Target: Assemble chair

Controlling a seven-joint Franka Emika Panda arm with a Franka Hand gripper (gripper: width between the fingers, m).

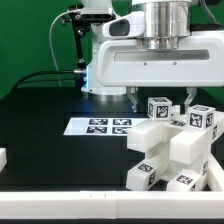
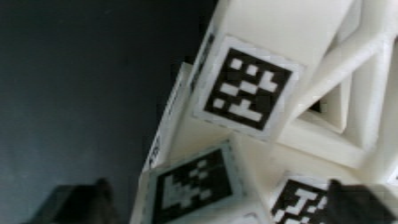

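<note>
The big black tabletop (image 1: pixel 40 120) fills most of the exterior view, with a green wall behind it. The large glossy white robot arm (image 1: pixel 150 55) hangs down from about twelve o'clock. Under it, at about four o'clock, sits the chair (image 1: pixel 175 150), a cluster of chunky matte-white plastic blocks and bars with small black-and-white square tags on them. Several pieces look joined into one leaning heap, so part of the building seems done, but it does not look like a finished chair yet, so more joining is likely left. A small white piece (image 1: pixel 3 158) lies alone at nine o'clock, well apart from the heap. The flat white marker board (image 1: pixel 100 126) lies on the tabletop near the middle, just beside the heap. The tool (image 1: pixel 158 98) hangs just above the top blocks with its two fingers spread wide and pinching nothing. In the wrist view, the tagged white pieces (image 2: pixel 249 90) are very close.
</note>
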